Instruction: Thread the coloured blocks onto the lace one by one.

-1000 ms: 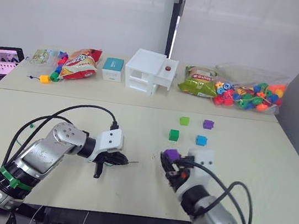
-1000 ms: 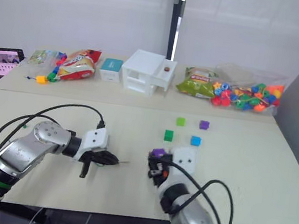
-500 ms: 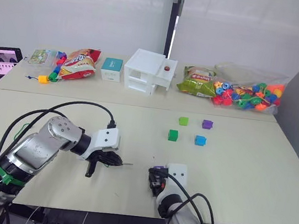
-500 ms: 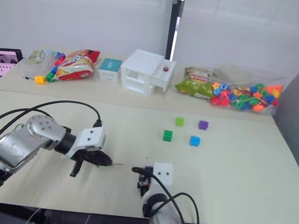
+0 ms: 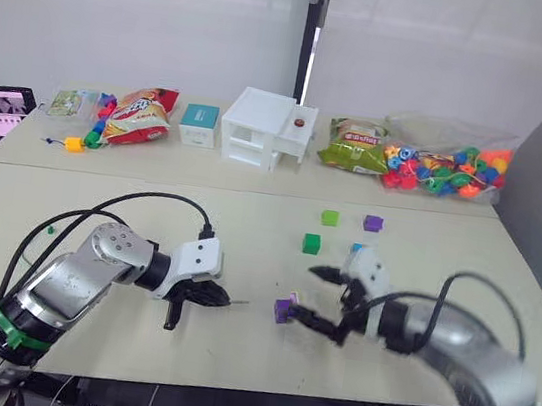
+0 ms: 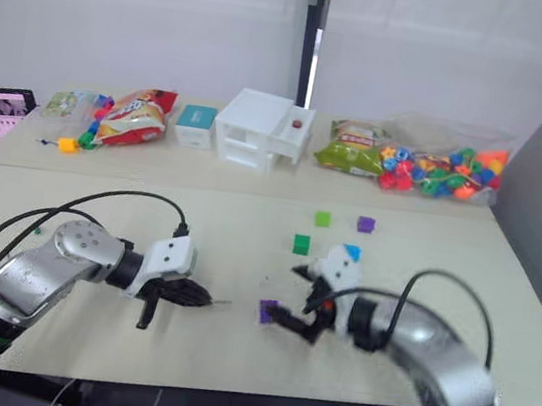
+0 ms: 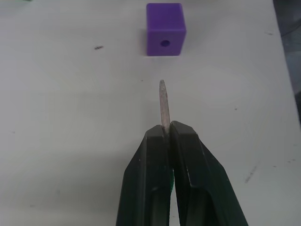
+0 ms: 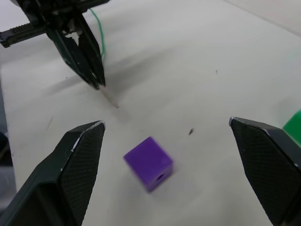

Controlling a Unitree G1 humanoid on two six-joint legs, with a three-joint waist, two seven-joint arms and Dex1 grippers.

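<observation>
- The surface (image 5: 101,189) carries everything: the snack bags, a white box and a bag of round beads sit along the far side, well apart from the work.
- The right claw (image 5: 323,299) stands wide open around empty air just behind the purple block, touching nothing.
- The left claw (image 5: 205,298) is pinched tight on the lace (image 5: 36,236), right behind its stiff grey tip (image 7: 163,106); the green cord trails back beside the left arm.
- Four more blocks lie together farther out on the surface, loose: a light green block (image 5: 330,216), a second purple block (image 5: 373,221), a dark green block (image 5: 312,242) and a blue block (image 6: 351,251), the blue one partly behind the right claw.
- The nearest purple block (image 5: 283,309) rests on the surface just ahead of the tip, apart from it; in the left wrist view its hole faces the tip.
- Judged from this, no block is on the lace yet. All five are left to thread, and the first step in hand is bringing tip and hole together, which looks to need the block steadied.
</observation>
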